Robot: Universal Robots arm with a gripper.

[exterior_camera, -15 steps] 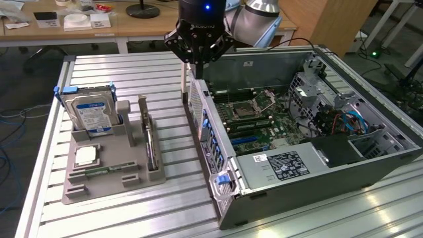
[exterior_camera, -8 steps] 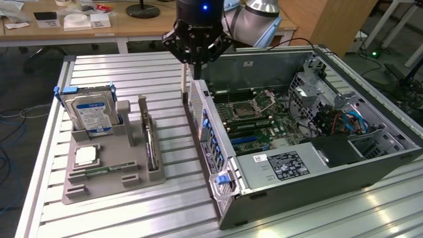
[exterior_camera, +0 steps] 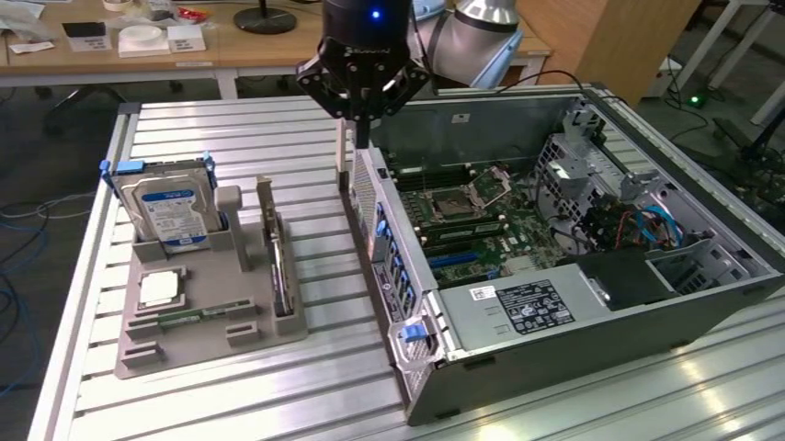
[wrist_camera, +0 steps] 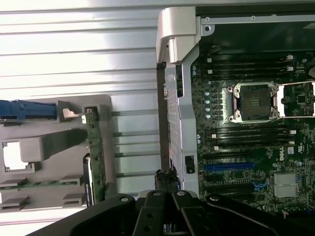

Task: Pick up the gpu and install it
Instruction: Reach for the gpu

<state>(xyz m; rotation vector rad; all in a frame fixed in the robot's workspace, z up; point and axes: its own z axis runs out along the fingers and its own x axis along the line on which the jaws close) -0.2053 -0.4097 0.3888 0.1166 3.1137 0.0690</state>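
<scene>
While the gripper [exterior_camera: 362, 138] hangs over the side wall of the computer case [exterior_camera: 638, 303], fingers pressed together on nothing, the gpu [exterior_camera: 278, 271] stands on edge in the gray holder [exterior_camera: 209, 340], below the fingers and well off to the side, away from the case. Its long axis runs about parallel to that wall, with the bracket end apparently nearer the hard drive [exterior_camera: 172, 207]. It is probably light, stiff and fragile. The bare top edge, clear of components, looks the safest hold.
</scene>
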